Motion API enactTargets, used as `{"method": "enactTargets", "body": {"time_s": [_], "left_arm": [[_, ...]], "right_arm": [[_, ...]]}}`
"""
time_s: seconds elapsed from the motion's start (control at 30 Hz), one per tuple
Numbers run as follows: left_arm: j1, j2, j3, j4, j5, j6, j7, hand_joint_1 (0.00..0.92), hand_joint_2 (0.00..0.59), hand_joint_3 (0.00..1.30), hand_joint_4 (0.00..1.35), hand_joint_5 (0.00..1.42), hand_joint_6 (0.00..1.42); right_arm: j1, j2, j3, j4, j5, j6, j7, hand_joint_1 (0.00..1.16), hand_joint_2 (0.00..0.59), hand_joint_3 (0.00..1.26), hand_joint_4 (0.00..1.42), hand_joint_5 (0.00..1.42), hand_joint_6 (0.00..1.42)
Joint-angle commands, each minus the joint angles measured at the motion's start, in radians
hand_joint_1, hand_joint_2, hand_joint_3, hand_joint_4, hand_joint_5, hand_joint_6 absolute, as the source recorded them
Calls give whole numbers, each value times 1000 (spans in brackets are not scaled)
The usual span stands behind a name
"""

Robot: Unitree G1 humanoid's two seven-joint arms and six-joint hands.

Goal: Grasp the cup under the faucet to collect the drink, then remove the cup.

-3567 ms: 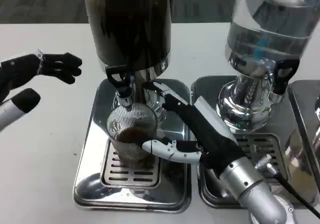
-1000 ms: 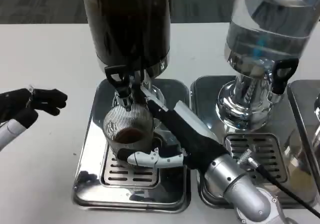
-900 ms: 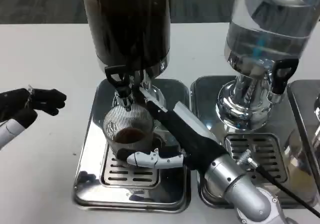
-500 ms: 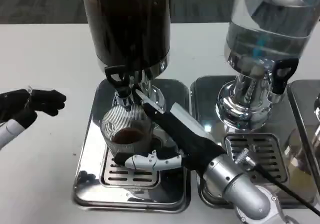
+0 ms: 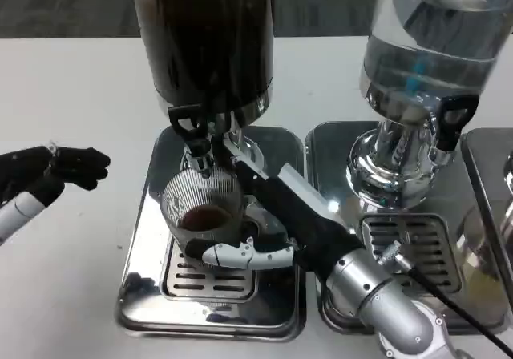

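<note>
Cup (image 5: 202, 208) located on the near-left drip tray (image 5: 148, 243), directly below the faucet (image 5: 195, 144) of the dark drink dispenser (image 5: 204, 42), mouth open upward. Long axis upright, tipped little if at all; rim toward the spout, base toward the slotted grate (image 5: 192, 280). Dark liquid visible inside, level low, so collection judged under way or just finished rather than complete. Placement under the spout explained by the need to catch the stream without splashing onto the tray. Right hand (image 5: 268, 219) wrapped around the cup from the right: one white and black finger (image 5: 240, 255) curling across the near side, darker fingers reaching along the far side toward the dispenser base. Grip held sideways, likely to keep the cup mouth unobstructed beneath the spout and to allow a straight pull toward the near edge for removal. Left hand (image 5: 56, 167) hovering over the white table (image 5: 80, 86) well to the left of the tray, holding nothing, fingers loosely bent and held close together; apparently waiting. Clear water dispenser (image 5: 429, 46) standing to the right on a separate tray (image 5: 341, 315), not involved. Faucet handle position not clearly readable; flow not discernible.
</note>
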Motion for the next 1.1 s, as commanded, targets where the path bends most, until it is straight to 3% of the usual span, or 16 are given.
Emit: {"method": "enactTargets", "body": {"time_s": [0.03, 0.7, 0.87, 1.1], "left_arm": [[7, 20, -3, 3, -11, 7, -16, 0, 135, 434, 397, 419, 316], [-2, 32, 3, 6, -17, 13, -35, 0, 154, 418, 368, 403, 304], [1, 33, 6, 6, -18, 16, -33, 0, 155, 418, 369, 403, 303], [-2, 34, 5, 8, -18, 16, -34, 0, 156, 423, 375, 403, 304]], "right_arm": [[12, 2, -17, 0, 39, -5, 18, 780, 147, 0, 0, 3, 112], [0, 7, 3, 12, 27, 24, 47, 824, 137, 0, 0, 3, 114], [4, 22, -14, 25, 48, 17, 34, 821, 147, 0, 0, 5, 124], [2, 12, -4, 18, 27, 26, 42, 819, 149, 0, 0, 11, 127]]}}
